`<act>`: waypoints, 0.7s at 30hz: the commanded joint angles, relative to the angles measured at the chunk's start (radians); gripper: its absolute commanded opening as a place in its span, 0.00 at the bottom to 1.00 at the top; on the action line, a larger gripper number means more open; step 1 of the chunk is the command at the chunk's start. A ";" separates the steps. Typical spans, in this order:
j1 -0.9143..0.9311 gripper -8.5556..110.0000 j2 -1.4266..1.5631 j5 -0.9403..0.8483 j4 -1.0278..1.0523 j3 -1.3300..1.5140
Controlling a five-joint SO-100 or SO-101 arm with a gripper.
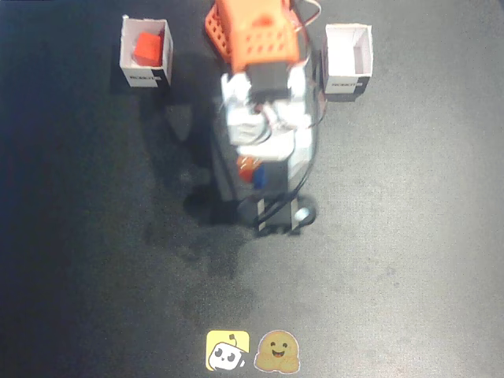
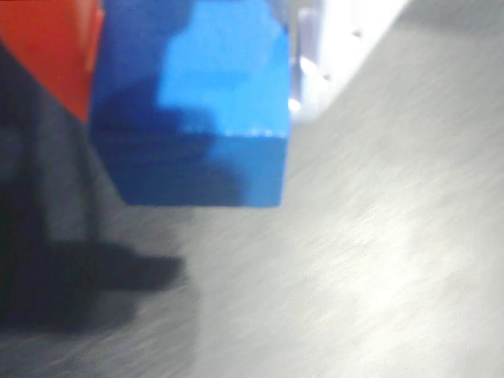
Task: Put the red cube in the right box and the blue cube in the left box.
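In the fixed view my gripper (image 1: 253, 173) points down at the middle of the dark table and is shut on the blue cube (image 1: 259, 178). In the wrist view the blue cube (image 2: 197, 110) fills the upper left, held between an orange finger (image 2: 47, 47) and a pale finger (image 2: 323, 47), a little above the table with its shadow below. The red cube (image 1: 148, 47) lies inside the white box at the view's upper left (image 1: 146, 77). The other white box (image 1: 346, 82) stands at the upper right and looks empty. The gripper is between the two boxes, nearer the front.
The arm's orange and white body (image 1: 260, 47) rises from the top middle, with a dark cable and clamp (image 1: 279, 214) just below the gripper. Two stickers, yellow (image 1: 228, 350) and brown (image 1: 277, 352), lie at the front edge.
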 commanded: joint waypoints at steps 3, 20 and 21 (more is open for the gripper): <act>-0.130 0.16 0.129 0.041 0.061 0.014; -0.548 0.16 0.183 0.138 0.133 0.020; -0.565 0.16 0.183 0.138 0.144 0.020</act>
